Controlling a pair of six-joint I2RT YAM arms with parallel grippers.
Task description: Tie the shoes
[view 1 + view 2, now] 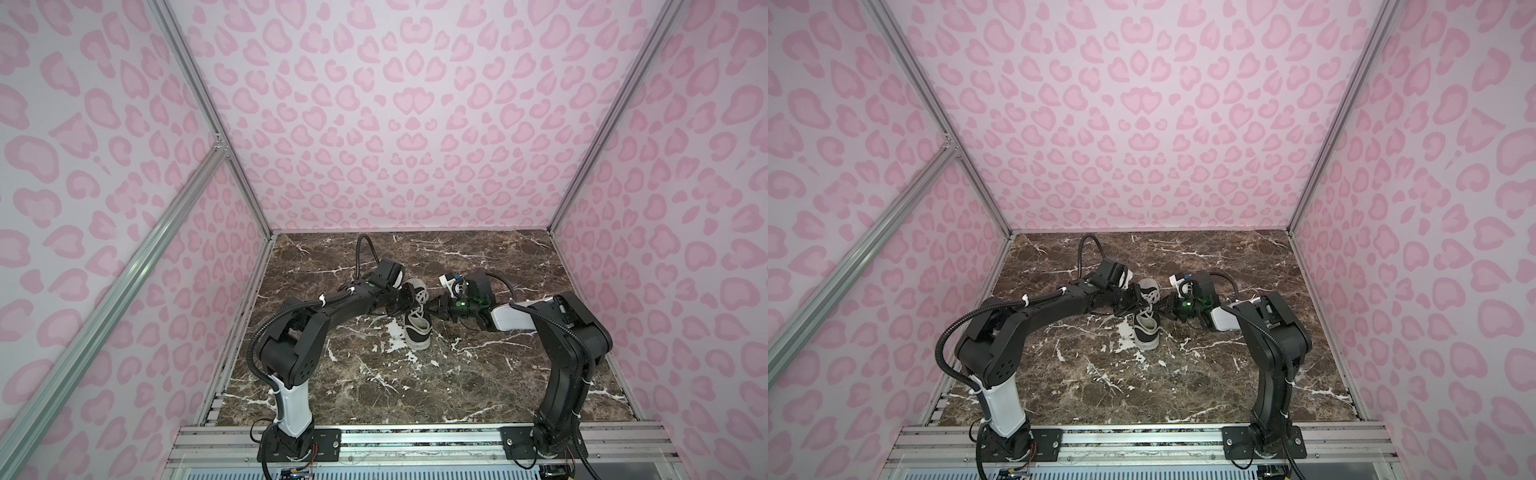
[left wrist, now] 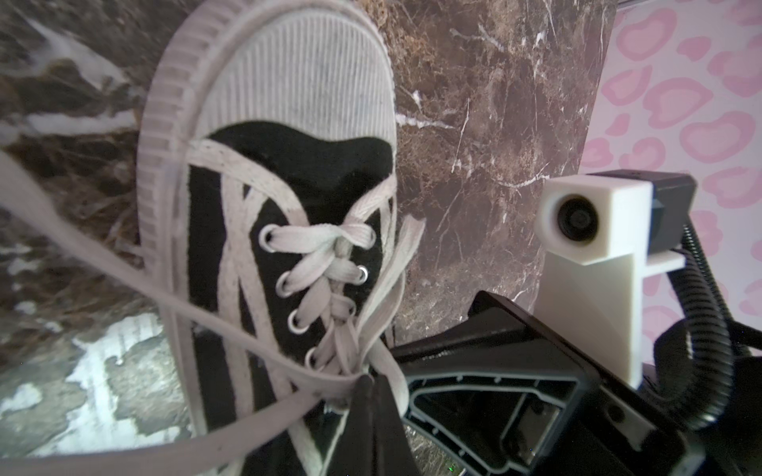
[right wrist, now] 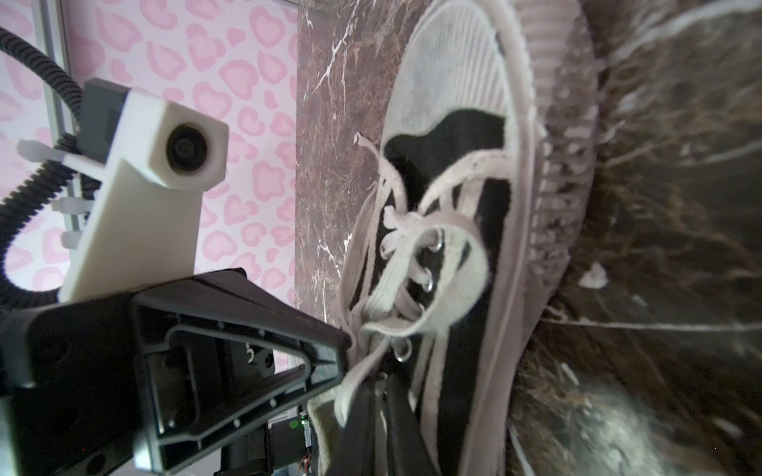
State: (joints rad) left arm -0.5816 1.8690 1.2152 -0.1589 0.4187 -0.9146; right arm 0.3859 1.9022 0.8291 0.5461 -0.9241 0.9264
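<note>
Sneaker lies mid-table on the marble tabletop, directly between the two arms in both top views. The left gripper reaches its laced front from one side, jaws pressed together on a strand of the laces (hanging slack across the upper). The right gripper meets it from the opposite side, jaws all but closed, pinching a loop of them.

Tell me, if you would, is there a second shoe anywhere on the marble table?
No, in both top views only one black sneaker stands on the table.
</note>
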